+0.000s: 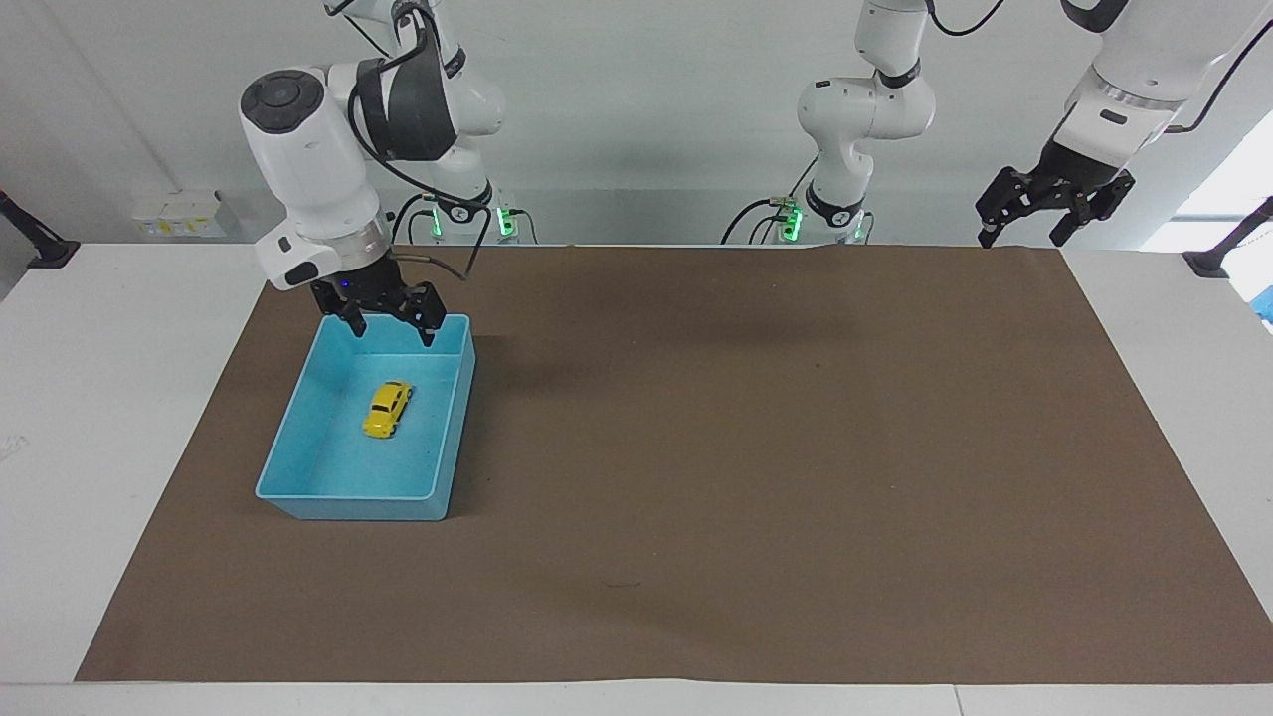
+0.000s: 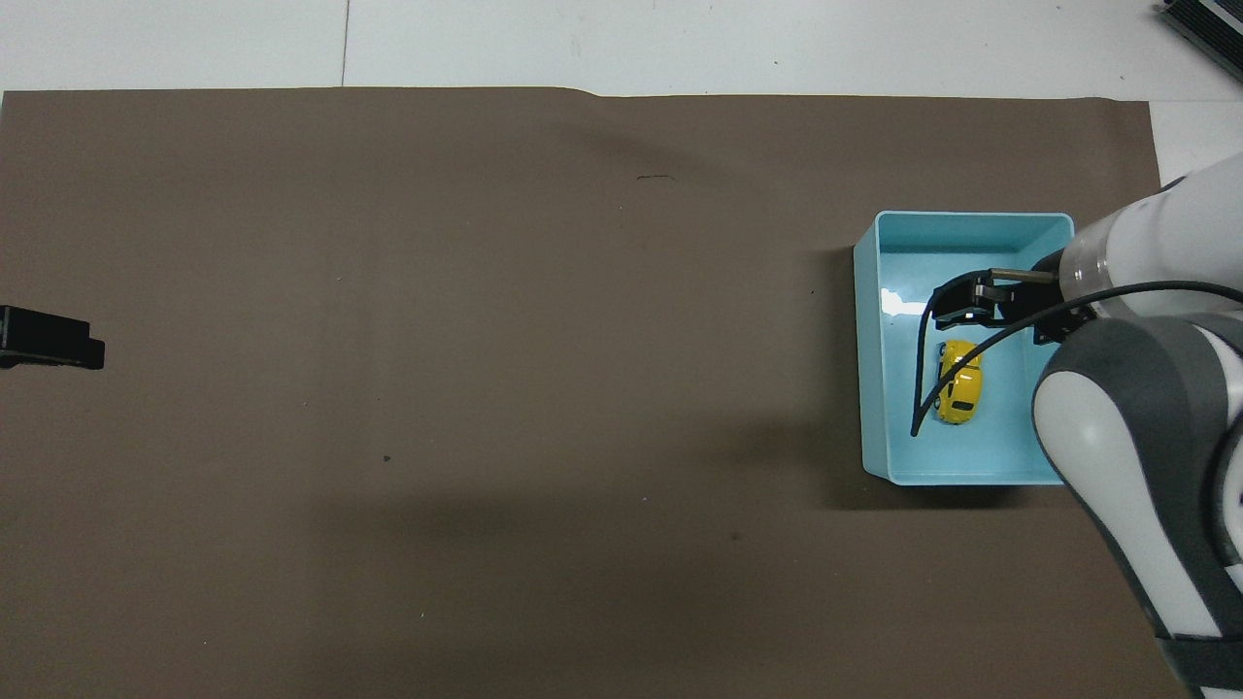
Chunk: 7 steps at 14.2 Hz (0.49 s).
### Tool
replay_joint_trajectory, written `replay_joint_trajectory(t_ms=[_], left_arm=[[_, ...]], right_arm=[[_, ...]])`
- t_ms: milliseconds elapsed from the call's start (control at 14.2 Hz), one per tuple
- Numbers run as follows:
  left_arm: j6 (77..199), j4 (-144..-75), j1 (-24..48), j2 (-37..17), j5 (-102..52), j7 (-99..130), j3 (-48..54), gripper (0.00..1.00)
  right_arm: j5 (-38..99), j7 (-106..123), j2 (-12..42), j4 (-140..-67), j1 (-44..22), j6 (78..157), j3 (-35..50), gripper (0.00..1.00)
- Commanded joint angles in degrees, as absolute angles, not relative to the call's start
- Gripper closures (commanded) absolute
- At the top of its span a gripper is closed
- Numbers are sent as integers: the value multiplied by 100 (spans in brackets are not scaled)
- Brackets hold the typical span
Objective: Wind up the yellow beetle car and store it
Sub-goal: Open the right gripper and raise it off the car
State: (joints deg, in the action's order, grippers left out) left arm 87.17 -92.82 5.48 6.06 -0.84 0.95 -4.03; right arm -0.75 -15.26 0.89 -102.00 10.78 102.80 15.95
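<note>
The yellow beetle car lies on its wheels on the floor of the light blue bin, touching nothing else. My right gripper hangs open and empty in the air over the bin, well clear of the car. A black cable from it droops across the car in the overhead view. My left gripper waits open and empty, raised over the mat's edge at the left arm's end of the table.
A brown mat covers most of the white table. The bin stands on it toward the right arm's end. The right arm's white and grey links cover the bin's outer side in the overhead view.
</note>
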Motion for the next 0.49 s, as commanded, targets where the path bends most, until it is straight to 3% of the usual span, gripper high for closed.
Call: replay_joint_trajectory(t_ms=[0,423], left_arm=[[8640,-9272,492,668,-79,88,-378,0],[8640,-9272,492,668,-79,88,-378,0]], right_arm=[[70,-1538,53,-10029,1169,9976,1617,0],[26,-1521,-202,-9914,1186,9713,1608,0]])
